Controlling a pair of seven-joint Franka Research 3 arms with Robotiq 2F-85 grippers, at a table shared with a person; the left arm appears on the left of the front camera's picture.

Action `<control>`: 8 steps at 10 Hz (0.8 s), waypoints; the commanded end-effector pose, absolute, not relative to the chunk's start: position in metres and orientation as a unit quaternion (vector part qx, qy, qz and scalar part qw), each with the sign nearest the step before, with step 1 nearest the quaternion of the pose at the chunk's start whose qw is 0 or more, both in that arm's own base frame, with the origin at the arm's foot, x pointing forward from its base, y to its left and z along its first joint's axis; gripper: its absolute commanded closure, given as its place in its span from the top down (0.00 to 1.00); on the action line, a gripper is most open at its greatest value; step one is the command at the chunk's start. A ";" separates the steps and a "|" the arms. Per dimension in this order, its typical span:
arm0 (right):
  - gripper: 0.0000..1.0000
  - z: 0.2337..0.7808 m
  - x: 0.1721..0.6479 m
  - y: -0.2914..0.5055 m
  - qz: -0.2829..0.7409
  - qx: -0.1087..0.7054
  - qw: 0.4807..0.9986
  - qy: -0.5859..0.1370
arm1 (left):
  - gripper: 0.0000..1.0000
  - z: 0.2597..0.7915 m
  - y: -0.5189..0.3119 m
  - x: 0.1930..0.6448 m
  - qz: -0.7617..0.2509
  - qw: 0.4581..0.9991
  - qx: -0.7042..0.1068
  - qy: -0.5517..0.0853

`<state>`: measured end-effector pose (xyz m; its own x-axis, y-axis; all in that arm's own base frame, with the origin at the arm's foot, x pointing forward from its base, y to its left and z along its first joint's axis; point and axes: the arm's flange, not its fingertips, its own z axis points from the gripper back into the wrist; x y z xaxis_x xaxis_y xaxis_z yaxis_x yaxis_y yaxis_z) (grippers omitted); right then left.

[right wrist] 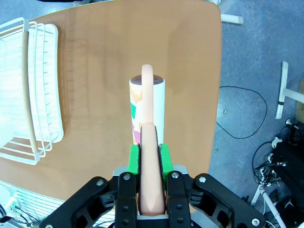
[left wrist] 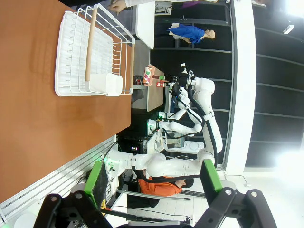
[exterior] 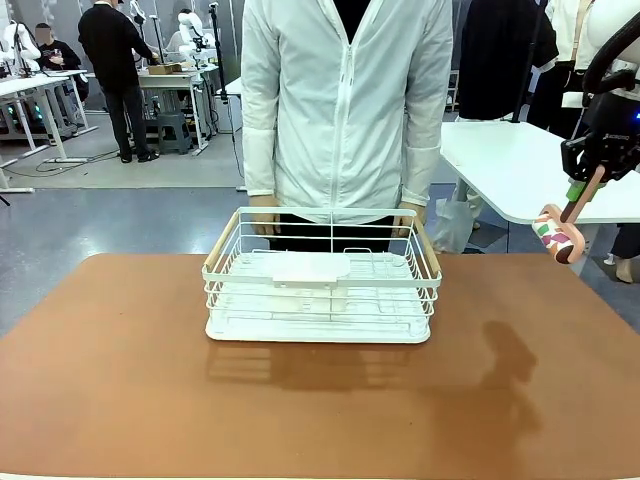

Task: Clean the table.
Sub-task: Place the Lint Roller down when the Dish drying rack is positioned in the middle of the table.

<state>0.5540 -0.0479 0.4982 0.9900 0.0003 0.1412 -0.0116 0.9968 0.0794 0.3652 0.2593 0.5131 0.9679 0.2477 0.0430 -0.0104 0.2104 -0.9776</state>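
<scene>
Reddish-brown and matte, the table (exterior: pixel 130 390) fills the lower half of the front view, from the left edge to the right edge. One white wire rack (exterior: pixel 322 278) is seen on it, at the centre of the frame toward the far side, with two pale wooden handles and one small white holder clipped to its near rim. One person in a white jacket (exterior: pixel 345 100) stands directly behind the rack, with both hands resting at its far rim.

One mug (exterior: pixel 556 232), white with pink, green and dark patches and a pink handle, is held in the air at the right edge of the frame, above the table near its right end. It is gripped by the right gripper (exterior: pixel 583 197), whose green pads are closed on the pink handle; in the right wrist view the mug (right wrist: pixel 148 110) hangs over the table's corner.

In the left wrist view the left gripper (left wrist: pixel 152 178) is seen at the bottom of the frame, its two green-padded fingers spread apart with nothing between them.

One smaller white table (exterior: pixel 520 160) stands at the right behind the mug.
</scene>
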 end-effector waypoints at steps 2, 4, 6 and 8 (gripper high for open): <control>0.21 0.497 0.555 -0.042 -0.033 0.041 0.996 -0.070 | 1.00 0.515 0.260 0.363 0.084 0.770 -0.625 -0.097; 0.21 0.503 0.556 -0.020 -0.302 0.001 0.952 -0.058 | 1.00 0.515 0.260 0.363 0.084 0.770 -0.625 -0.097; 0.21 0.494 0.566 -0.005 -0.500 0.003 0.866 -0.001 | 1.00 0.515 0.260 0.363 0.084 0.770 -0.625 -0.097; 0.21 0.490 0.577 -0.006 -0.650 0.031 0.759 0.003 | 1.00 0.515 0.260 0.363 0.084 0.770 -0.625 -0.097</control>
